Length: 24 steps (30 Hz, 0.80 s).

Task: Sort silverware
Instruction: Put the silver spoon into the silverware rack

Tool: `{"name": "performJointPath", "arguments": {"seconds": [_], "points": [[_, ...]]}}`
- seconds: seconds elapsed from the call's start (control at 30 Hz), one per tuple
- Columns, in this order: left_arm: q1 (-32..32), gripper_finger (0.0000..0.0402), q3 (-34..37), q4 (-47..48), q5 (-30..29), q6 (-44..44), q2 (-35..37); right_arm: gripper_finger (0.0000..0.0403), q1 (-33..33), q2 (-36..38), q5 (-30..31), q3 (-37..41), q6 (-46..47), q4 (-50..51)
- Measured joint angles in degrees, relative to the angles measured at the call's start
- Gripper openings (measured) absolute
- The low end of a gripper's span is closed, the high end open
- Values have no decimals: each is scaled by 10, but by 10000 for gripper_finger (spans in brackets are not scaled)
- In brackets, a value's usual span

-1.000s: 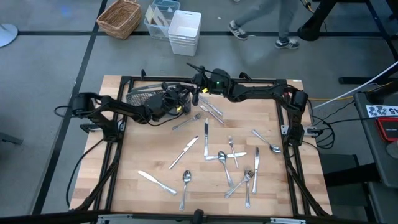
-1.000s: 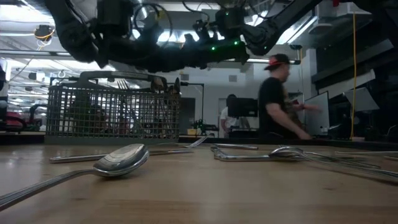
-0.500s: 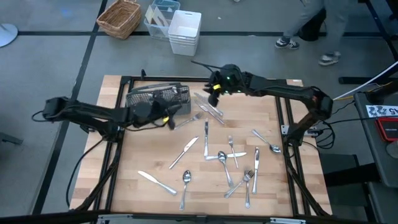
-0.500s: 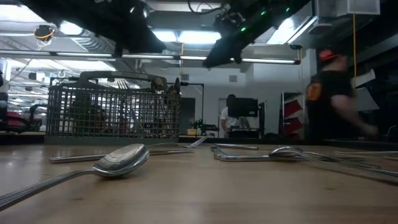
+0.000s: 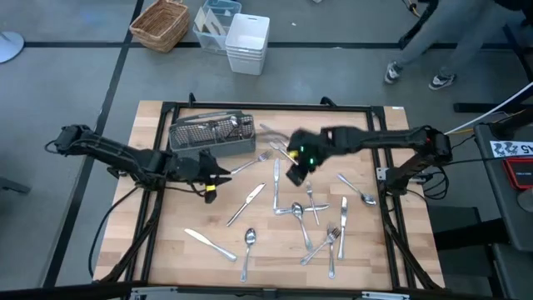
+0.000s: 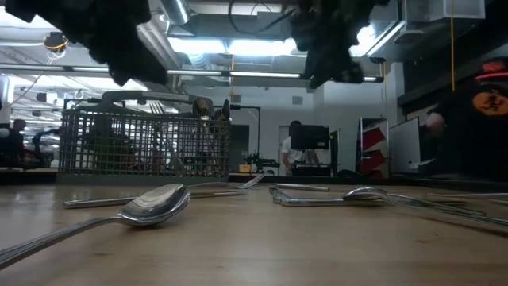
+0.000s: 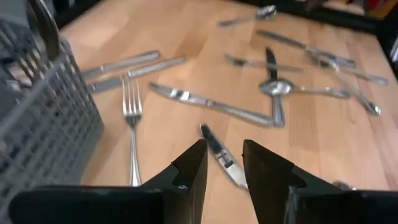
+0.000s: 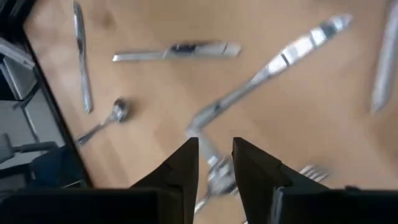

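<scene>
The left gripper (image 5: 208, 177) hangs over the worktop (image 5: 166, 250) left of centre in the high view, just below the wire-mesh caddy (image 5: 211, 133) that sits at the upper left of the wood. Its jaws stand a little apart with nothing between them, as its own wrist view shows, and they look toward a fork (image 7: 131, 124) beside the caddy wall and a knife (image 7: 222, 154) just ahead.

A few handles already stand in the caddy, so I judge the sorting begun but far from done. Most of the silverware (image 5: 300, 212) is loose across the centre and lower right of the worktop: knives, spoons and forks, some crossing one another.

Right of centre, the right gripper (image 5: 298, 171) hovers over that scatter, jaws narrowly parted and empty. A spoon (image 5: 249, 250) and a knife (image 5: 210, 244) lie at the lower left, apart from the rest.
</scene>
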State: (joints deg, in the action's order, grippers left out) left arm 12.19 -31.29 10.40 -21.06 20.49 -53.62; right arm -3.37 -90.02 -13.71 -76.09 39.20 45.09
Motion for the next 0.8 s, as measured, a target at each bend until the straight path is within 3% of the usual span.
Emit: {"name": "performJointPath", "arguments": {"seconds": [0.27, 0.47, 0.6, 0.8], "points": [[18, 95, 0, 2, 0, 20, -42, 101, 167, -19, 122, 1, 219, 39], [32, 95, 1, 0, -1, 23, -56, 101, 269, -57, 168, 24, 367, 39], [37, 95, 0, -2, -1, 23, -58, 101, 308, -98, 187, 29, 424, 36], [44, 95, 0, -6, -1, 23, -58, 101, 323, -149, 217, 28, 438, 26]]}}
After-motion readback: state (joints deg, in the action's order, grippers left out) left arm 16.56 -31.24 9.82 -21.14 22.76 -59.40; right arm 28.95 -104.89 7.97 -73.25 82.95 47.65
